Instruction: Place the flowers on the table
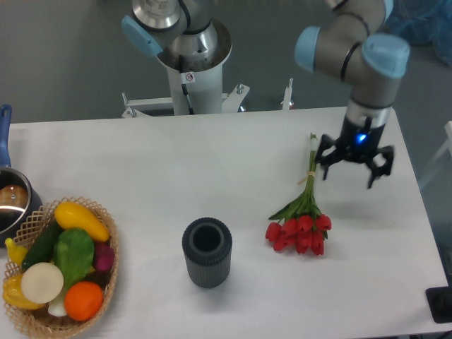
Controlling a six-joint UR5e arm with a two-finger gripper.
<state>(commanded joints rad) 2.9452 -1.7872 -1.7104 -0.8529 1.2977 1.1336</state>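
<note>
Nearest the camera sit one dark ribbed cylinder (207,252), standing upright and open at the top, and one woven basket (106,275) of coloured vegetables at the left edge. A single metal pot (10,201) with a blue handle shows partly just behind the basket.

Right of the cylinder, well apart from it, the flowers (300,222) lie flat on the white counter (176,169): one bunch, its red heads toward the camera and its green stems running away toward the far edge, bound partway up with a pale tie. I count roughly nine or ten heads (they overlap, so the number is not certain).

Beyond and to the right of the stems hangs the pincer (355,162), its fingers spread wide and gripping nothing; a blue light glows on the wrist above it. It appears clear of the bunch, with bare counter between them. One grey arm with blue joint caps carries it, and a second robot base stands further back on the floor.

The placing looks done, so the risks are small ones. A finger sweeping low across the stems on the way out could drag the bunch or roll it toward the right edge. The loose stem tips near the far edge would be the likeliest thing to snag.
</note>
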